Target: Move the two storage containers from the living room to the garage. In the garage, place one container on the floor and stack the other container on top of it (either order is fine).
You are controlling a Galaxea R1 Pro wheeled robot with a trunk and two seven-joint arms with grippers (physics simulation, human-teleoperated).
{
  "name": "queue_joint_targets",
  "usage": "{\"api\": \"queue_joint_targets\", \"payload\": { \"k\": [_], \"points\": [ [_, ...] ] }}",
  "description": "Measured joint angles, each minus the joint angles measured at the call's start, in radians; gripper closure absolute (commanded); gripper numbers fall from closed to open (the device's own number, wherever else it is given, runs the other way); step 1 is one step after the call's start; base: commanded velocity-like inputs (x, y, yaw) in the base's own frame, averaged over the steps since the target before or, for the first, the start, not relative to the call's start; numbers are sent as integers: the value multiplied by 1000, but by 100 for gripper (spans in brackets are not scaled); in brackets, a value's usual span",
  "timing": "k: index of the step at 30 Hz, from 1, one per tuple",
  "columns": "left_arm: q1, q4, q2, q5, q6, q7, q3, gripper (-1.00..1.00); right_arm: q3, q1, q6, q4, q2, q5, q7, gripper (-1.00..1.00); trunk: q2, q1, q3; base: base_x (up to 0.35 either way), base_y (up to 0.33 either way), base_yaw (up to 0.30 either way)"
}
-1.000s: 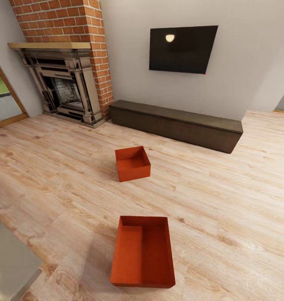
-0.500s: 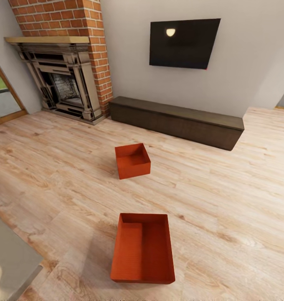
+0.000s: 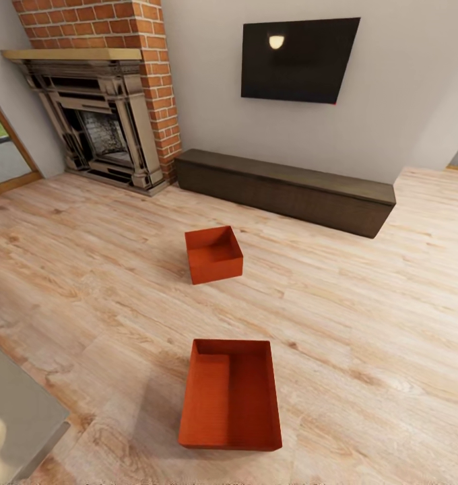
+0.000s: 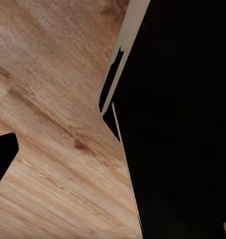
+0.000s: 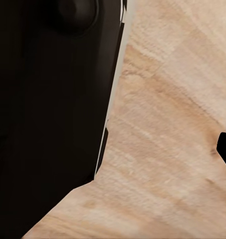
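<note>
Wood floor [image 3: 364,303], near container [image 3: 230,395] lengthwise away, far container [image 3: 214,254] skewed, claws' state unclear

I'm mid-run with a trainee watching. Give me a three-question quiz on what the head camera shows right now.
1. True or false: the near bin and the far bin are stacked.
2. What do both bins rest on? A) concrete B) wood planks C) the bench
3. Fill in: the black TV hangs on the wall above the ____.

Key: 1 false, they sit apart. 2 B. 3 bench.
</note>
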State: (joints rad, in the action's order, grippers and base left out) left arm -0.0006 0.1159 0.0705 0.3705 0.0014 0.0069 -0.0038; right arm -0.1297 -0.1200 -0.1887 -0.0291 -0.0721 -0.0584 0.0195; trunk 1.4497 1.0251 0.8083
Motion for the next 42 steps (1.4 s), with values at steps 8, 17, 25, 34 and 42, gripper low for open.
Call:
{"api": "queue_joint_targets", "payload": {
  "k": [8,17,25,34,42],
  "points": [
    [-1,0,0,0,0,0,0,-100,0,0,-1,0,0,0,0,-100,0,0,13,0,0,0],
    [0,0,0,0,0,0,0,-100,0,0,0,0,0,0,0,-100,0,0,27,0,0,0],
    [0,0,0,0,0,0,0,-100,0,0,0,0,0,0,0,-100,0,0,40,0,0,0],
    [-1,0,0,0,0,0,0,-100,0,0,0,0,0,0,0,-100,0,0,55,0,0,0],
    [0,0,0,0,0,0,0,-100,0,0,-1,0,0,0,0,-100,0,0,68,0,0,0]
  ]
}}
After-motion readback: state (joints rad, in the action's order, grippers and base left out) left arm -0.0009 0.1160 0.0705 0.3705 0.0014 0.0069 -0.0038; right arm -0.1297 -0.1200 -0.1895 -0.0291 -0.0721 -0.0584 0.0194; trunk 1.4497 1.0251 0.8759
